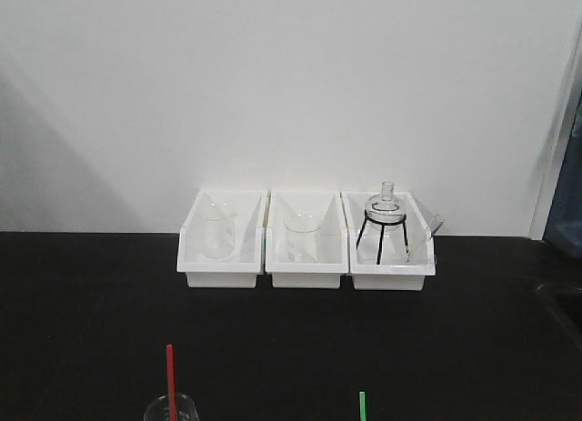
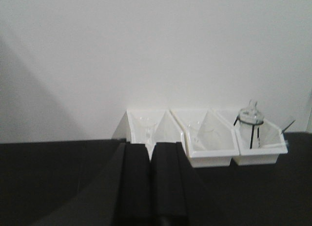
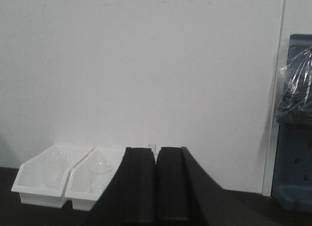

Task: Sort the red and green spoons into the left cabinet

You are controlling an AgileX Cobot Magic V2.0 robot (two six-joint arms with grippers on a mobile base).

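The red spoon's (image 1: 170,377) straight handle sticks up at the bottom left of the front view, out of a clear glass (image 1: 173,410) cut by the frame edge. The green spoon's (image 1: 362,405) handle tip pokes up at the bottom centre-right; both bowls are hidden below the frame. My left gripper (image 2: 151,150) is shut with nothing between its black fingers, facing the white bins. My right gripper (image 3: 156,155) is likewise shut and empty. Neither gripper shows in the front view. The grey cabinet is out of view.
Three white bins (image 1: 305,277) holding glassware stand in a row on the black table (image 1: 91,330) against the white wall; the right one has a flask on a black tripod (image 1: 384,223). A blue, plastic-wrapped object (image 3: 295,138) stands at the far right.
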